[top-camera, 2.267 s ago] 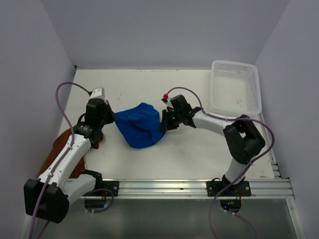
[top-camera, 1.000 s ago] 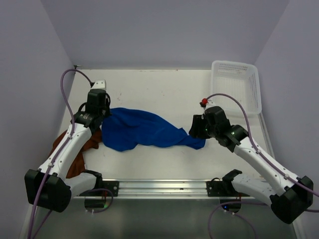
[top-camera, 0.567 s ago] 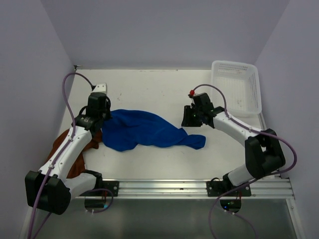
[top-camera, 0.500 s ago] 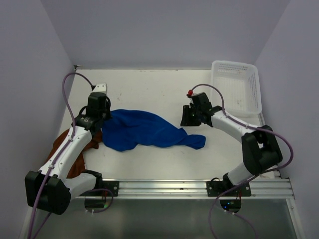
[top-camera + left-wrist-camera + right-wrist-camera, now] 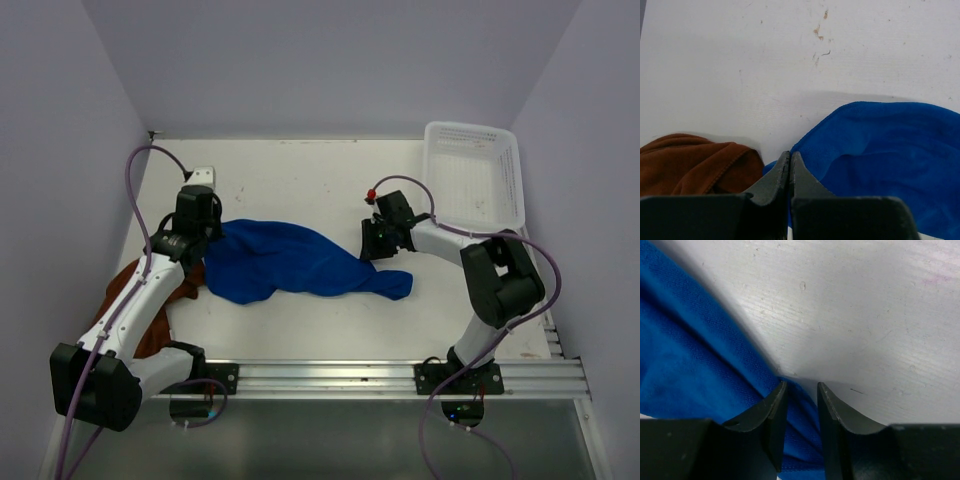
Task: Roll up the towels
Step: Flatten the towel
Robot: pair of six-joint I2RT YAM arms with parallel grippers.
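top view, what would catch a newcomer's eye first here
The blue towel lies spread across the middle of the table, its left end pinched in the left hand. The right hand sits near its right end, slightly open, and a brown towel is bunched at the left edge.

2.3 s back the blue towel (image 5: 290, 265) was a bunched heap in the middle of the frame. Now it lies drawn out in a long band from centre left to centre right. The right gripper (image 5: 372, 243) had hauled its end out toward the lower right 1 s ago, then let go. It has since swung back to the band's upper right edge, jaws a little apart, elbow folded in at the right. The left gripper (image 5: 203, 232) edged slightly left.
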